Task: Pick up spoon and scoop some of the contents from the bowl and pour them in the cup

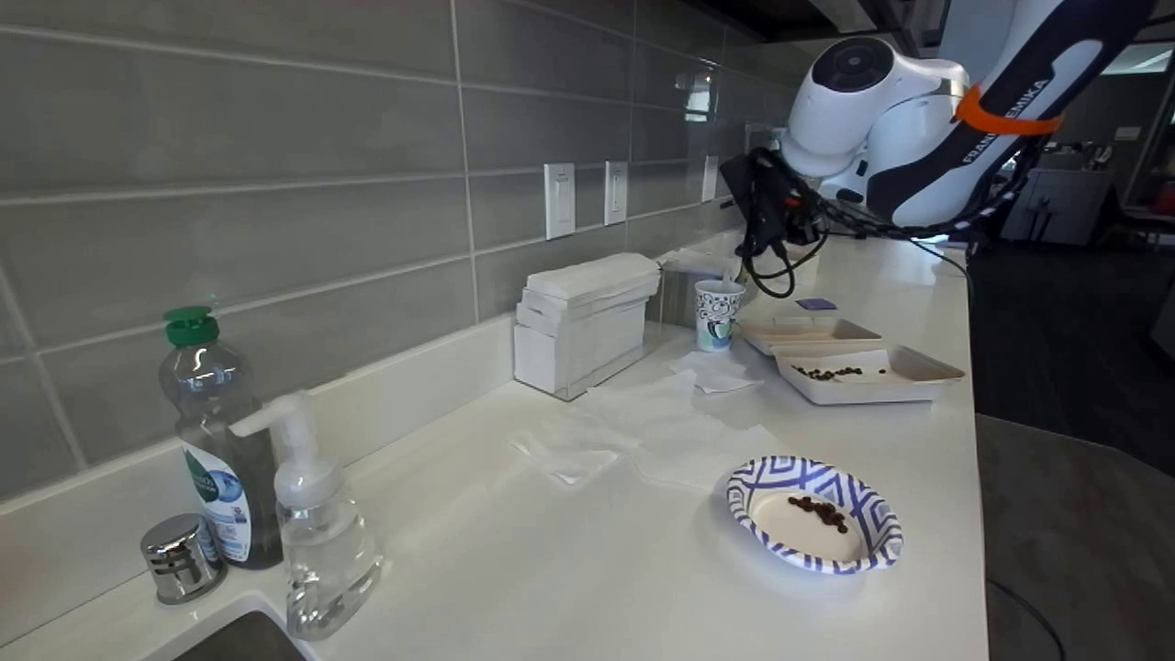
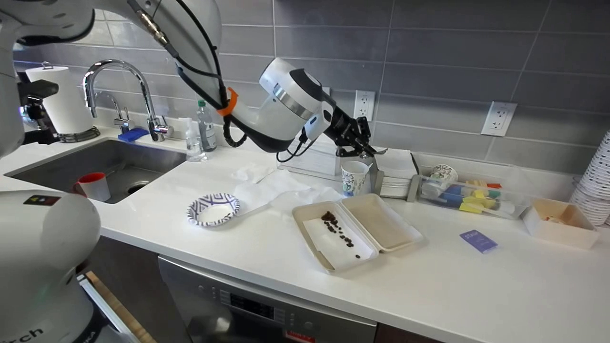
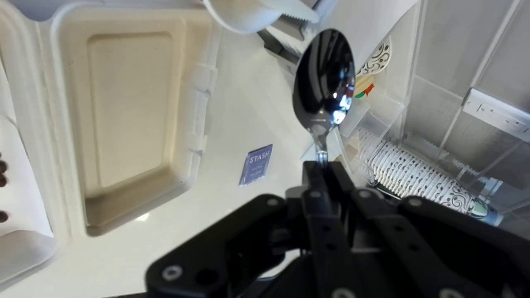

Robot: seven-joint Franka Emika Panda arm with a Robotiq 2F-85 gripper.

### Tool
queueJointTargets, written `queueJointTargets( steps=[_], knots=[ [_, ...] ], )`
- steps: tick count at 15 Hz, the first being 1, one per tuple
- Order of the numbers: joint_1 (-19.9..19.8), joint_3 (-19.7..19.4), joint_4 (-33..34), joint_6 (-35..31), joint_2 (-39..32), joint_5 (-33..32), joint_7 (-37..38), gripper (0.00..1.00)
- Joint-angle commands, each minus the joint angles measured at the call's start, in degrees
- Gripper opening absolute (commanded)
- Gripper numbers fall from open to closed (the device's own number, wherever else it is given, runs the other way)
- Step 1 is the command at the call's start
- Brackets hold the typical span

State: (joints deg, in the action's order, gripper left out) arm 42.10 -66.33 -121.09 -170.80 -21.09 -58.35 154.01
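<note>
My gripper (image 3: 323, 170) is shut on the thin handle of the grey metal spoon (image 3: 324, 78) in the wrist view. The spoon's shiny bowl points away and shows no brown bits. In an exterior view the gripper (image 2: 366, 151) is above the white patterned paper cup (image 2: 354, 178), with the spoon (image 2: 380, 151) jutting past it. The cup (image 1: 716, 317) holds a white plastic utensil and shows partly in the wrist view (image 3: 244, 16). The white dish (image 1: 867, 392) is an open two-part box; one half holds dark brown bits (image 2: 329, 219).
A blue-and-white plate (image 1: 762, 473) with brown bits stands nearby. Napkins (image 1: 661, 413), a napkin holder (image 1: 587, 321), a clear bin (image 2: 469, 195), a tea packet (image 2: 479, 241) and stacked cups (image 2: 593, 181) lie around. The tiled wall (image 2: 429, 85) is close behind.
</note>
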Motion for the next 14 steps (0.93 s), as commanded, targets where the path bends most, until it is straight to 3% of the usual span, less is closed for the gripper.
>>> queueJointTargets(
  steps=[1, 8, 11, 14],
  knots=[
    [-0.60, 1.25, -4.97, -6.55, 8.52, -1.02, -5.19, 0.02],
    [-2.38, 10.86, -13.67, -9.77, 18.44, 1.92, -22.80, 0.02],
    [-3.02, 15.67, -18.93, -10.47, 21.74, 7.41, -32.72, 0.02],
    [-1.48, 19.23, -24.77, -10.31, 24.66, 17.54, -44.72, 0.02]
  ],
)
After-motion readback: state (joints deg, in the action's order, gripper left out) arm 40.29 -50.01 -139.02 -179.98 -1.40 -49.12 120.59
